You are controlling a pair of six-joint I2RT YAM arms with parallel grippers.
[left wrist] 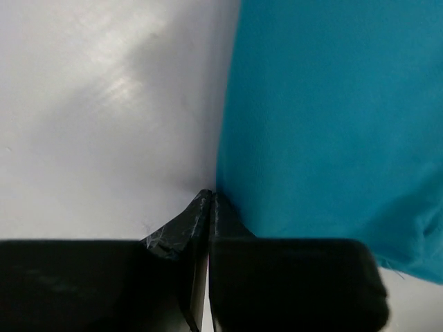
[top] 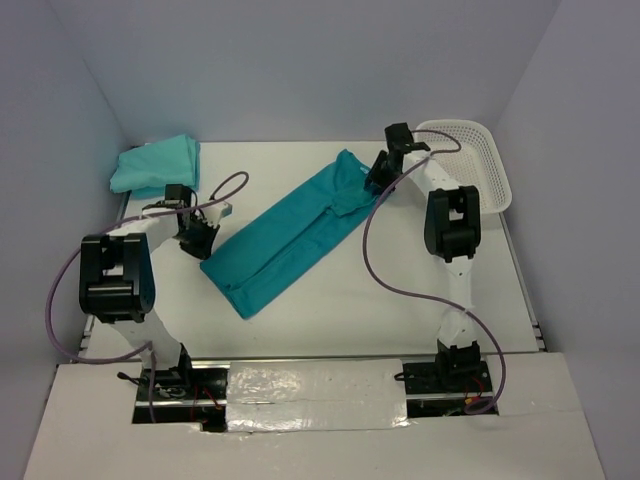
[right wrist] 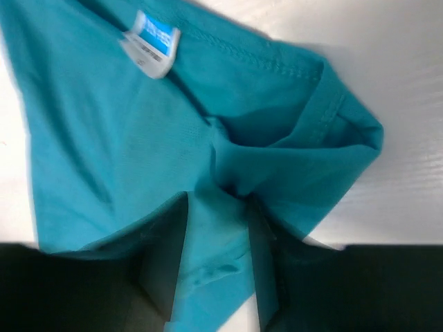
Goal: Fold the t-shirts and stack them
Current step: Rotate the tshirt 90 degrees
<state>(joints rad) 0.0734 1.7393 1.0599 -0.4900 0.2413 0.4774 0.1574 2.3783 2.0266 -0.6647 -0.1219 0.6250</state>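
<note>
T-shirt [top: 290, 235] lies diagonal mid-table, 1 gripper at each end

Bluer teal tee, folded lengthwise into a long narrow strip, flat on the white table [top: 400, 300]. It runs from near-left to far-right, and the collar end is the far-right 1, a bit rumpled.

L gripper [top: 200, 238] sits at the strip's near-left end, on its left edge. Wrist view: 2 black fingers [left wrist: 173, 228] pressed together w/ only a hairline slit btw them. The tips are down at the table right where the cloth edge meets them. Can't tell if any cloth is caught in the tips.

R gripper [top: 378, 172] is at the collar end. Wrist view: jaws approx a third apart, straddling a ridge of cloth just below the collar [right wrist: 311, 104]. Cloth touches both fingers and creases fan out from the tips. Just bracketed, not pinched tight yet. White-and-blue label [right wrist: 149, 43] shows at the neck.

2nd t-shirt [top: 155, 165], greener, sits as a soft folded bundle at the far-left corner, well apart from the strip. White lattice basket [top: 485, 170] is at the far-right edge, just behind the R arm.
</note>
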